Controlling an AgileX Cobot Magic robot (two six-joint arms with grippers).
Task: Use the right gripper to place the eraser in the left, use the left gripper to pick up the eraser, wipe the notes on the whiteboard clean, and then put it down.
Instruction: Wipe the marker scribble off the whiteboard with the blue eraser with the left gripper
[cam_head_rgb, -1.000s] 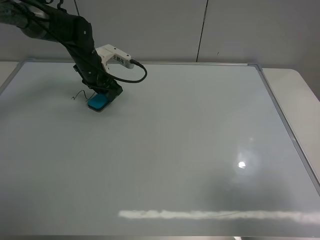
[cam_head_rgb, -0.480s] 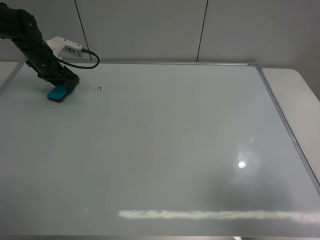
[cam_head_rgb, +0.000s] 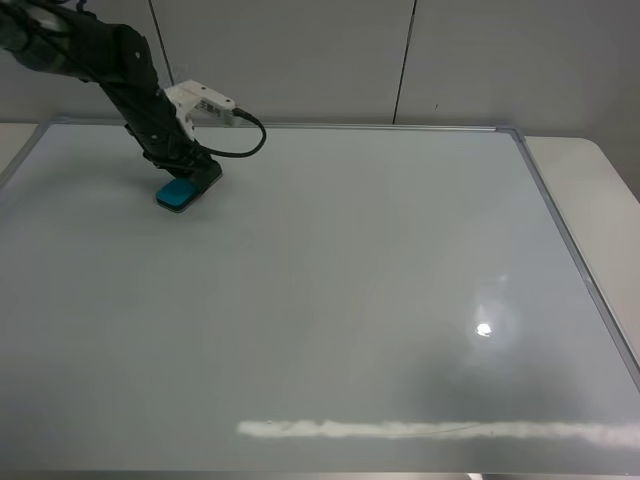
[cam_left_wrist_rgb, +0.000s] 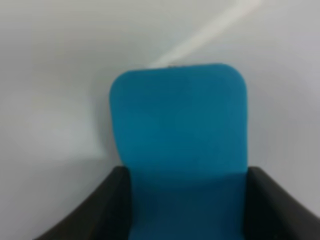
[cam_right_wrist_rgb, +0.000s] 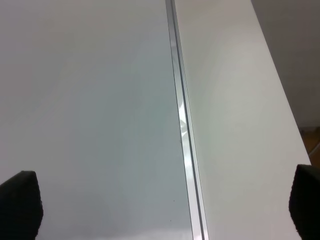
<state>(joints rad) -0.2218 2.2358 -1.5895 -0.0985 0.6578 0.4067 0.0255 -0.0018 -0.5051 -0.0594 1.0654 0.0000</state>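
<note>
Blue eraser (cam_head_rgb: 176, 194): clamped in the left gripper (cam_head_rgb: 190, 172), pressed apparently flat on the whiteboard (cam_head_rgb: 350, 300) near its far left corner for wiping; right gripper (cam_right_wrist_rgb: 162, 202) empty, jaws spread, parked clear above the board's edge.

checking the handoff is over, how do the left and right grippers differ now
The left gripper is shut on the blue eraser; the right gripper is open and empty. The left gripper holds the eraser against the whiteboard; the right gripper hangs above its edge. Both are black.
</note>
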